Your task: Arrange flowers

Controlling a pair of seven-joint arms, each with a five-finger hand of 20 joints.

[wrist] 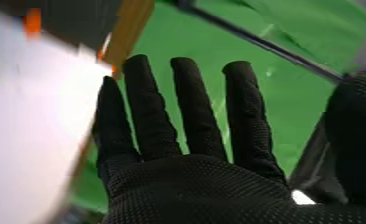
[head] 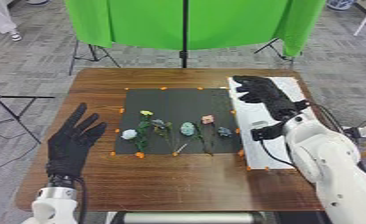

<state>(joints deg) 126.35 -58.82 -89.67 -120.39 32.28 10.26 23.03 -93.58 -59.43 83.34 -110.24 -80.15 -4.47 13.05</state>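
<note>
The flowers lie on a black mat on the brown table, between the two hands. The right hand is over the far part of the white board, beside the mat, with the flowers to its left and closer to the robot, apart from it. In the right wrist view, the right hand is released, its fingers straight and holding nothing. The left hand is to the left of the mat, also released, fingers extended; the white bloom is the nearest to it. The pink bloom lies toward the white board.
</note>
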